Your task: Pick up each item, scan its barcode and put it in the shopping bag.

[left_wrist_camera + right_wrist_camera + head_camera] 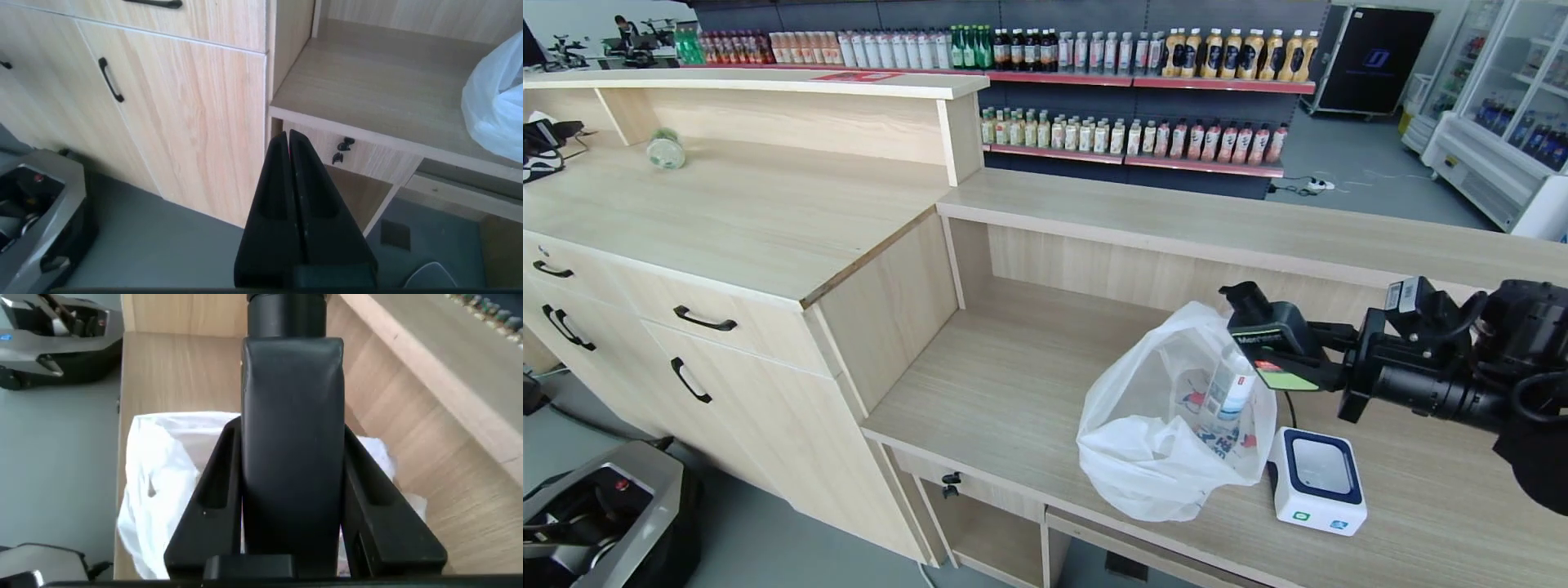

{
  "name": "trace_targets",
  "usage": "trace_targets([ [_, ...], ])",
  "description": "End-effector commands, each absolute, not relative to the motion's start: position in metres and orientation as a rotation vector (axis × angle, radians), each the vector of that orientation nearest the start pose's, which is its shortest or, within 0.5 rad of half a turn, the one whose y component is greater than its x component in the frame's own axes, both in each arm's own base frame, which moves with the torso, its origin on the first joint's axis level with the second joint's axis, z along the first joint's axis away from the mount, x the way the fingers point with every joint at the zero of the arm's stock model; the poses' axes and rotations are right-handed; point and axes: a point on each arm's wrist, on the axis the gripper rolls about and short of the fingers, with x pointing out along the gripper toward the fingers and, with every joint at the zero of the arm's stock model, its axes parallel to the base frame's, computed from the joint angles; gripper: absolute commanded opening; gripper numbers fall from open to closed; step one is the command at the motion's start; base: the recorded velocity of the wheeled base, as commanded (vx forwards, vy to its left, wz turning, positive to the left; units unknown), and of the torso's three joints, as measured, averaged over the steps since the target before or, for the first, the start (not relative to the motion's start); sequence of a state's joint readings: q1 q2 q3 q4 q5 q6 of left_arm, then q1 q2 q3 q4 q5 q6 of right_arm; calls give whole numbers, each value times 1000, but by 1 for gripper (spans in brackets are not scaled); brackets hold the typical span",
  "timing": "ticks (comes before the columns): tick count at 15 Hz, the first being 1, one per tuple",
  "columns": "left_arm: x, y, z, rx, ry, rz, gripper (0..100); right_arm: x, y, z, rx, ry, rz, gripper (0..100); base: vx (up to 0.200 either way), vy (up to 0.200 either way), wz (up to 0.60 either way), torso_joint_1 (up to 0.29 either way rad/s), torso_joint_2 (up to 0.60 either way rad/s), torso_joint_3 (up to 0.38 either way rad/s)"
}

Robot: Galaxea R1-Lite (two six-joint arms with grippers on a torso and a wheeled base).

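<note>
Two levels of pale wood-grain counter: the higher counter (768,212) on the left, with black-handled drawers and doors below, and the lower counter (1013,384) on the right.

At the far left edge of the higher level, a black device (543,143) with a cable. A little to the right of it, near the back panel, a small round clear-and-green container (666,149), well apart from everything else.

Left gripper (290,192) high in front of the cabinet front, over grey floor. Black fingers (278,196) pressed together, nothing between them.

Further right, on the lower level near its front edge, a white translucent plastic shopping bag (1143,441), mouth open upward. Inside, leaning against the right wall, a clear bottle with a white label (1232,384).

Just above the right side of the bag's mouth, a black flat-sided container with a round neck (1267,331). Clamped from both sides by the right gripper (292,453), neck pointing away from the wrist. Cannot tell whether touching the bag.

Just beside the bag on its right, a white box-shaped barcode scanner (1319,478) with a dark-blue-framed window facing up, flat on the wood.

Behind the counters, red-edged store shelves (1135,82) lined with drink bottles. At the far right, a glass-door fridge (1503,122).
</note>
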State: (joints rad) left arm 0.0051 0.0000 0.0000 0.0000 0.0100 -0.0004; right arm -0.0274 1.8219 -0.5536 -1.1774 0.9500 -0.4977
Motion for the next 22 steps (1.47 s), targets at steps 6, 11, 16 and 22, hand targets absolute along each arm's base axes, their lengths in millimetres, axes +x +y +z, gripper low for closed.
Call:
trace_targets([
  [6,-23,0,75,0,0,15,0,321,9,65,-283,-16,1115,0,0,0,0,0,0,0],
  [11,-23,0,75,-2,0,15,0,337,9,36,-356,-25,1123,0,0,0,0,0,0,0],
  [16,-23,0,75,-2,0,15,0,355,10,34,-375,23,1066,0,0,0,0,0,0,0],
  [22,-23,0,75,-2,0,15,0,364,23,22,-398,26,1093,0,0,0,0,0,0,0],
])
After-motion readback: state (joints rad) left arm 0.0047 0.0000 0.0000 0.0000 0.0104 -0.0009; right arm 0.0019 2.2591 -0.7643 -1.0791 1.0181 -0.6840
